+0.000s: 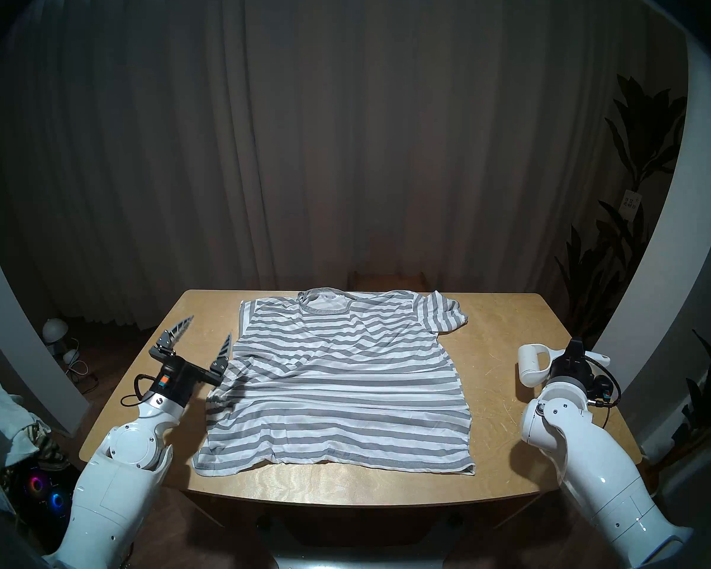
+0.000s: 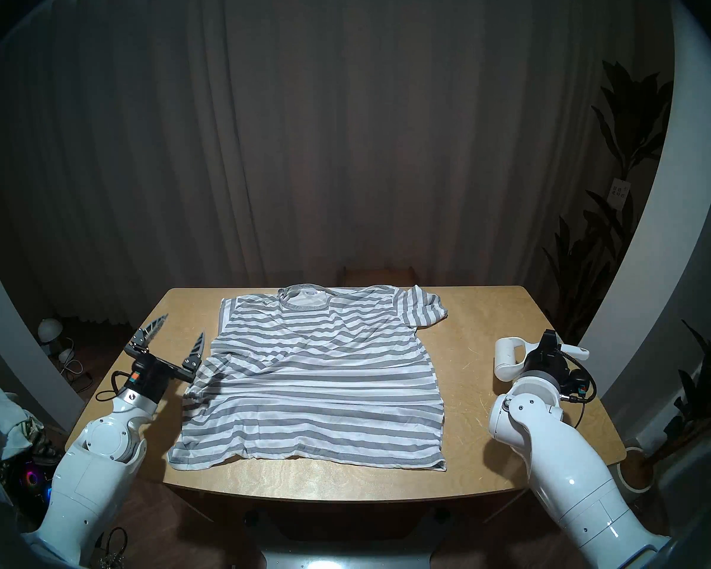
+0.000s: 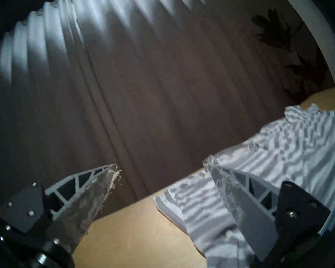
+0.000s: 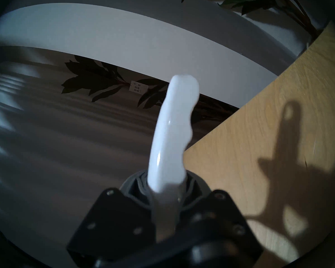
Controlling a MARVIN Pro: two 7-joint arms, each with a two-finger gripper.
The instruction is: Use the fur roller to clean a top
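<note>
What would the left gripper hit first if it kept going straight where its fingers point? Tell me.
Probably nothing on the table. The open left gripper is raised beside the striped T-shirt and aims forward and slightly upward, so its line passes left of the shirt toward the curtain. Depth is hard to judge.

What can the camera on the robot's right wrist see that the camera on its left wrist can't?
Only the right wrist view shows the white fur roller clamped in the shut right gripper, its shadow on the wood, and a small paper tag among leaves.

Only the left wrist view shows the striped top lying on the table, and the left gripper open with nothing in it, fuzz on its fingers.

Both show the wooden table, the pleated curtain and dark plant leaves.
</note>
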